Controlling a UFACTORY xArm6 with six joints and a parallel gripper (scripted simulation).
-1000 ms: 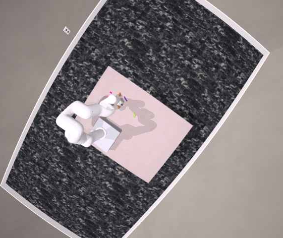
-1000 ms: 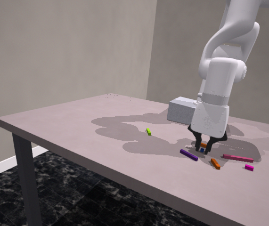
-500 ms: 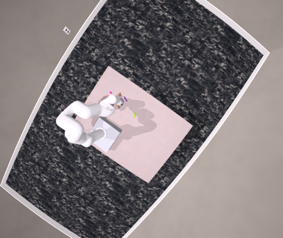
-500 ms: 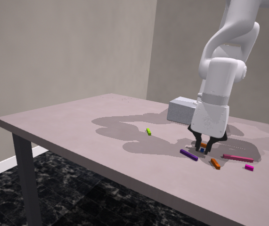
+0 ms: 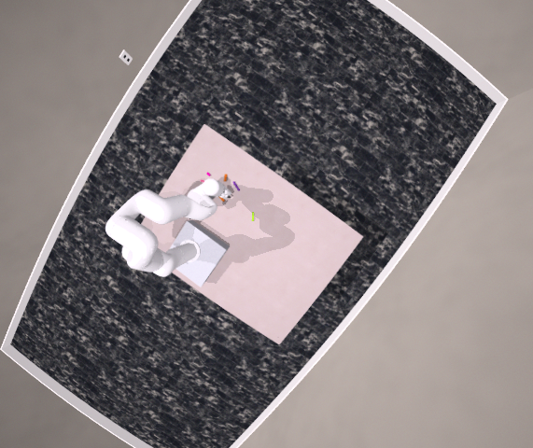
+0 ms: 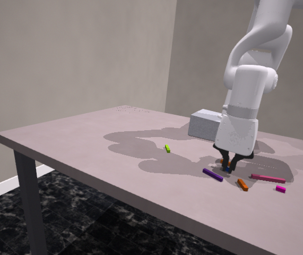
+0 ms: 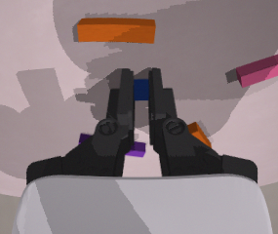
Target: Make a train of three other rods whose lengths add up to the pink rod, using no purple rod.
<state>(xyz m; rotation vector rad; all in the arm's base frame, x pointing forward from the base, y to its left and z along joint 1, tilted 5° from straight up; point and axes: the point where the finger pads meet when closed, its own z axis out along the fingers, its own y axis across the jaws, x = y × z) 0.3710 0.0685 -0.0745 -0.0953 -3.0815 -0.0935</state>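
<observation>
My gripper (image 6: 227, 171) (image 7: 140, 86) is shut on the blue rod (image 7: 141, 90), low at the table. One orange rod (image 6: 221, 161) (image 7: 116, 33) lies just beyond the fingers, towards the grey block. Another orange rod (image 5: 225, 177) (image 6: 242, 185) (image 7: 198, 135) lies on the opposite side, partly hidden by a finger in the wrist view. The lime rod (image 5: 253, 216) (image 6: 167, 149) lies apart from the others. The pink rod (image 6: 268, 178) (image 7: 267, 69) and the small magenta rod (image 5: 208, 174) (image 6: 280, 188) lie near each other. No rods are seen joined end to end.
A purple rod (image 5: 236, 186) (image 6: 212, 175) (image 7: 138, 148) lies close to the gripper. The grey block (image 5: 208, 262) (image 6: 203, 127) under the arm's base stands on the pale pink table (image 5: 295, 270) (image 6: 77, 142). The arm hides part of the table in the top view.
</observation>
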